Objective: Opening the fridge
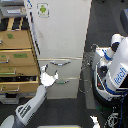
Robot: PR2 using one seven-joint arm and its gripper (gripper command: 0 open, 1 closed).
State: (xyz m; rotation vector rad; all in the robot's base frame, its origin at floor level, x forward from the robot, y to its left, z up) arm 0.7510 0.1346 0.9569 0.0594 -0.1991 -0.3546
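Note:
The fridge (60, 30) is tall and white and fills the middle of the exterior view. Its large upper door carries a small green-figure sticker (43, 9). Below are two drawers, each with a silver bar handle: the upper handle (60, 62) and the lower handle (64, 81). My gripper (49, 73) comes up from the lower left on a grey and white forearm (31, 106). It sits in front of the fridge's lower left corner, just below the left end of the upper handle. Its fingers look spread, with nothing between them.
A tan wooden drawer cabinet (16, 52) stands against the fridge on the exterior view's left, its lower drawers (17, 84) pulled out a little. The robot's white body (116, 67) and cables (89, 70) crowd the exterior view's right. Dark floor (102, 22) lies beyond.

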